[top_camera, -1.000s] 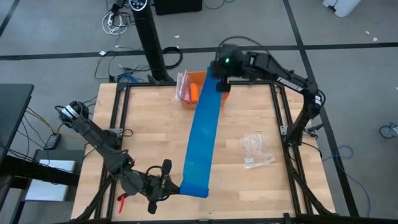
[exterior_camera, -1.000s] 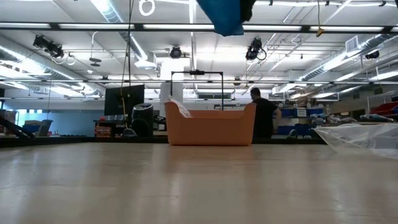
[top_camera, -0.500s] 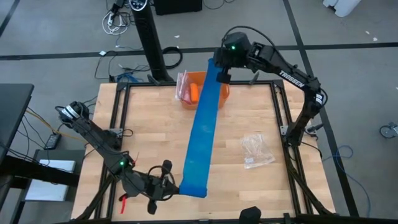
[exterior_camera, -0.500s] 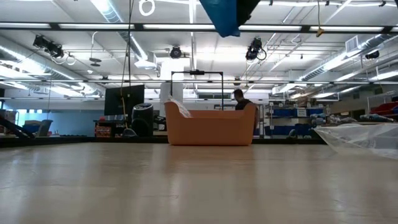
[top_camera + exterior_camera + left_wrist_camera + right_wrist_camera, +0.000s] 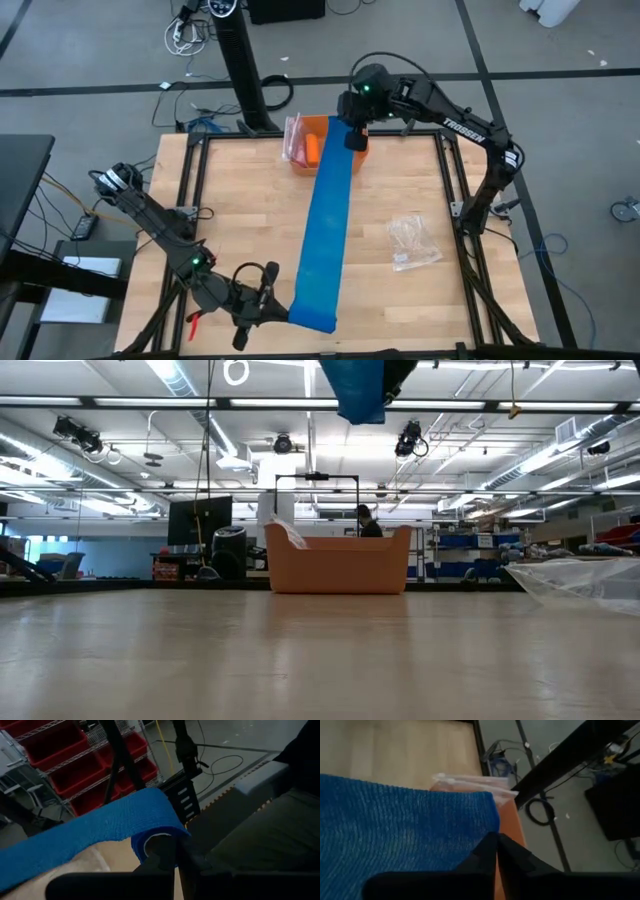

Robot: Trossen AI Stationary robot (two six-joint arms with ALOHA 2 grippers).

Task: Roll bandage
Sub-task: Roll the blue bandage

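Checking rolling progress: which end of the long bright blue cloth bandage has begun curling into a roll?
The near-edge end of the bandage, pinched by the left gripper, shows a small curl; the right gripper's end is flat.

One bandage (image 5: 328, 230) is in sight, a single long blue strip stretched across the counter (image 5: 240, 210) from 12 o'clock toward 6 o'clock, with one small rolled end at the 6 o'clock side. Two dark arms work here, so two end effectors: the left end effector (image 5: 268, 300) at about 7 o'clock and the right end effector (image 5: 355, 133) at 12 o'clock. One orange bin (image 5: 312, 140) sits at 12 o'clock, holding one orange cylinder (image 5: 315, 150). One crinkly clear plastic bag (image 5: 413, 242) lies at about 4 o'clock. In the low view, one person (image 5: 366, 523) shows behind the bin.
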